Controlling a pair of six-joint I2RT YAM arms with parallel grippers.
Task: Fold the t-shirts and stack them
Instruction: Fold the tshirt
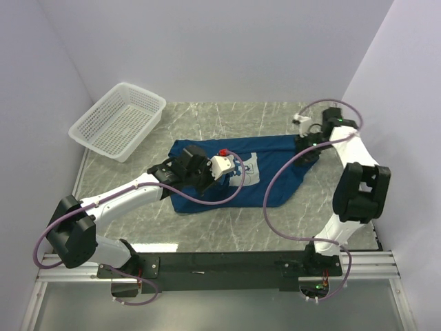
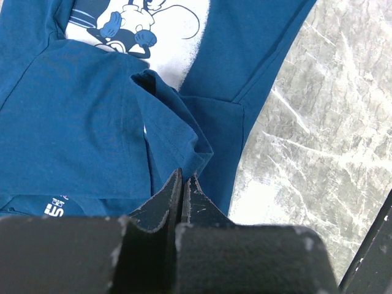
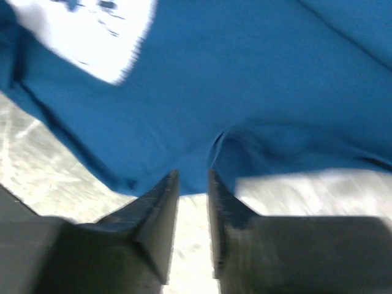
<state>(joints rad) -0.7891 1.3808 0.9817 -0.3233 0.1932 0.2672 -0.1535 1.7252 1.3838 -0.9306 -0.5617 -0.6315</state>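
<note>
One dark blue t-shirt (image 1: 279, 162) lies spread and partly rumpled on the marble table, its pale chest print (image 1: 249, 165) with the cartoon mouse facing up. My left gripper (image 1: 207, 178) is over the shirt's left half; in the left wrist view it (image 2: 184, 176) is shut on a raised fold of the t-shirt (image 2: 165, 116), with the print (image 2: 165, 30) beyond it. My right gripper (image 1: 304, 147) is at the shirt's right edge. In the blurred right wrist view it (image 3: 193, 177) is narrowly open, bare table between the fingers, the t-shirt's hem (image 3: 257, 147) just beyond the tips.
A white plastic mesh basket (image 1: 117, 124) stands empty at the back left, near the left wall. Walls close in on the left, back and right. Bare marble (image 2: 324, 141) lies in front of the shirt, and the black base rail (image 1: 227, 263) runs along the near edge.
</note>
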